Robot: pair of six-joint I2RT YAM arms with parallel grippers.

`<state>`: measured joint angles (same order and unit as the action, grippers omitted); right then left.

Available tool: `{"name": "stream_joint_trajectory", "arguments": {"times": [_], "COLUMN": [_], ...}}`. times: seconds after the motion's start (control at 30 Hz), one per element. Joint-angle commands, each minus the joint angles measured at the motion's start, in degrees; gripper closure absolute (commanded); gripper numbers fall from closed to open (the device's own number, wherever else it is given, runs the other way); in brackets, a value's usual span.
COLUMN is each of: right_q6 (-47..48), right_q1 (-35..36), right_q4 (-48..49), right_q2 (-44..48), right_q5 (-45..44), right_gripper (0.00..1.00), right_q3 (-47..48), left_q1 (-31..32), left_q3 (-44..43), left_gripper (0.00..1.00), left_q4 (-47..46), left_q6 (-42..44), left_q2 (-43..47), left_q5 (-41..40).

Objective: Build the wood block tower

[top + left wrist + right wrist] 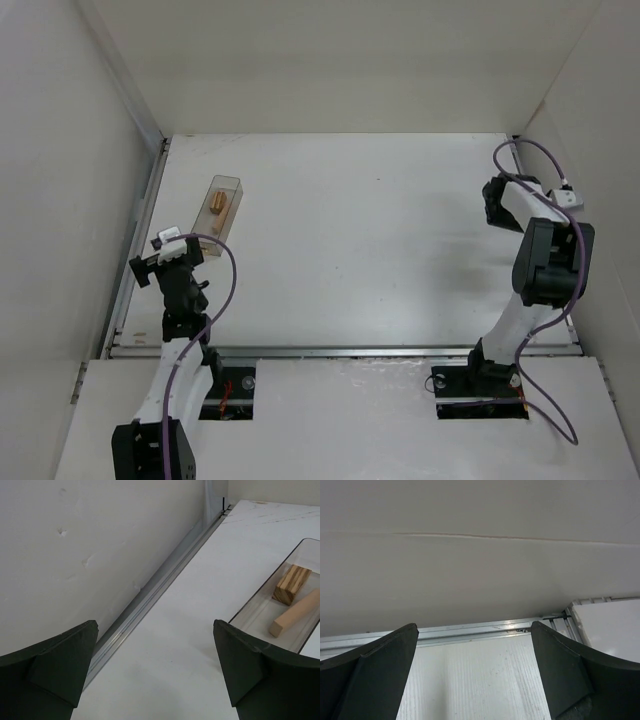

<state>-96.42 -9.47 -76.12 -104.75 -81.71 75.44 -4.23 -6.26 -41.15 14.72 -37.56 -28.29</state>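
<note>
Jaws gape wide and empty on both sides, so first the left gripper [155, 627] must grab a wood block [291, 584] at two o'clock.

White table [370, 250], boxed in on three sides.
From my feed I see the table closed in by a left wall [60, 200], a far wall [340, 60] and a right wall [600, 120], all matte white panels. An aluminium rail [150, 195] runs along the foot of the left wall, and a second rail [350, 350] crosses the table's near edge, with a white shelf [340, 420] just nearer. The left wall shows small dents [62, 531] up close. Light is soft and even, shadows faint.
</note>
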Motion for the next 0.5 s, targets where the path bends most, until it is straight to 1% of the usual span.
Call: {"name": "stream_joint_trajectory", "arguments": {"times": [0.0,0.03,0.07,0.1,0.13,0.17,0.2,0.23,0.27,0.3,0.33,0.37,0.4,0.43,0.47], "right_q6": [5.10,10.76,14.04,16.94,18.88,19.95,21.18,23.19,37.83,54.85,70.51,86.07,87.27,87.28,87.28], "right_q1": [2.96,4.36,7.77,9.54,11.30,15.06,17.10,18.95,20.62,23.16,23.97,24.59,26.25,27.13,27.92], "right_q4": [-3.07,-3.07,-3.07,-3.07,-3.07,-3.07,-3.07,-2.38,7.72,20.27,31.44,39.13,48.16,52.08,55.17], "right_q2": [0.60,0.60,-0.18,-1.41,-1.42,-2.29,-3.08,-5.79,-7.56,-8.79,-8.81,-7.59,-6.27,-4.86,-2.85], "right_q5": [-4.16,-6.77,-8.36,-9.85,-10.74,-10.75,-9.62,-6.91,-3.84,2.46,14.09,42.75,51.22,56.52,60.93], "right_gripper": [0.00,0.00,0.00,0.00,0.00,0.00,0.00,0.00,0.00,0.00,0.00,0.04,0.02,0.00,0.00], "right_q3": [6.54,8.48,13.28,16.38,19.80,23.58,31.79,36.31,40.62,44.93,44.01,42.18,40.07,35.96,34.79], "left_q1": [-0.25,-0.25,-0.25,-0.25,-0.78,-0.78,-0.78,-1.39,-1.40,-1.40,-1.40,-1.40,-1.40,-1.40,-1.40], "left_q3": [-2.61,-2.61,-2.61,-4.36,-6.37,-9.44,-13.39,-20.56,-24.03,-27.37,-34.19,-37.91,-42.04,-46.60,-55.96], "left_gripper": [0.01,0.01,0.01,0.01,0.01,0.01,0.01,0.01,0.01,0.01,0.01,0.01,0.01,0.01,0.01], "left_q4": [-1.48,-1.48,-1.48,0.00,2.45,6.22,17.48,21.68,25.29,30.89,33.56,36.28,43.01,47.26,51.74], "left_q6": [-1.01,-1.01,-1.01,0.82,2.05,3.98,6.26,12.64,14.70,16.20,17.70,18.67,18.68,18.68,18.68], "left_q2": [1.44,1.44,1.44,0.92,-0.13,-0.14,-0.75,-2.33,-3.65,-5.40,-7.59,-13.36,-16.90,-20.85,-28.63], "left_q5": [2.28,2.28,3.06,4.03,8.65,12.17,17.78,23.23,31.72,34.77,37.06,39.26,39.28,40.06,41.81]}}
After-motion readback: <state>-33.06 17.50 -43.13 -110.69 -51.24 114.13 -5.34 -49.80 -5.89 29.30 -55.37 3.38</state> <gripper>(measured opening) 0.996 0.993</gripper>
